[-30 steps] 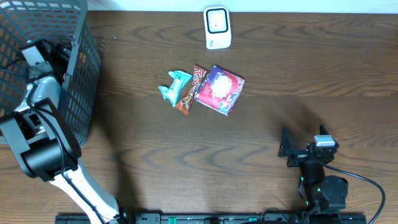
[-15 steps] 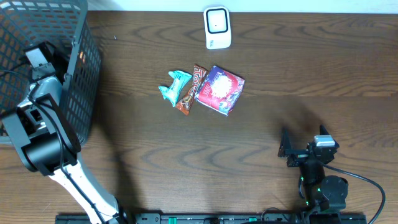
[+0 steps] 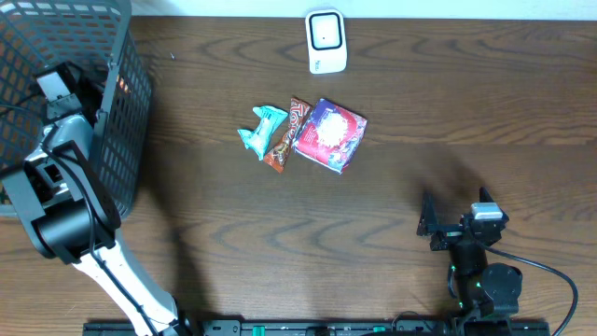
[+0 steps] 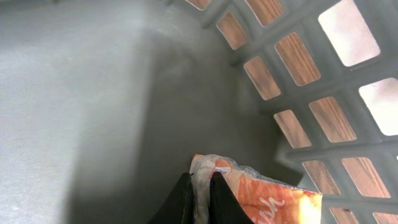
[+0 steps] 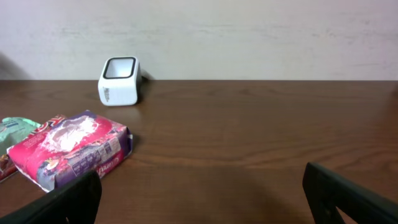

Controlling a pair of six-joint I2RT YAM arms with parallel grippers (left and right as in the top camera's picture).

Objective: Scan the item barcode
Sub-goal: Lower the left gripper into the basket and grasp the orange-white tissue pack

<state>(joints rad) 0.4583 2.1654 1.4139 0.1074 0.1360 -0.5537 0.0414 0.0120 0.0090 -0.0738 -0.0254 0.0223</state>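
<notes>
Closest to the robot's side of the table (image 3: 466, 112), down around 5 o'clock in the overhead view, the right gripper (image 5: 200, 186) was parked low over the wood. Its fingers were spread wide with nothing between them, just bare tabletop.

A bit further out, near the middle, three snacks sat bunched together: a teal packet (image 3: 259, 131), a brown bar (image 3: 287, 133) touching it, and a pink packet (image 3: 329, 134) on the bar's 3 o'clock side, pressed up against it. From the right wrist cam the pink packet was off at about 9 o'clock.

Over at 9 to 10 o'clock the left arm was reaching down into the dark mesh basket (image 3: 121, 140). The left gripper (image 4: 200, 183) was inside it, fingers pinched narrow on the crinkly top edge of an orange packet (image 4: 267, 202). That packet lay on the basket floor, tucked against the lattice wall. Couldn't see any barcode on it from that angle.

Farthest away, at 12 o'clock by the back edge, the white scanner (image 3: 326, 41) stood by itself, well apart from the snacks and the basket.
</notes>
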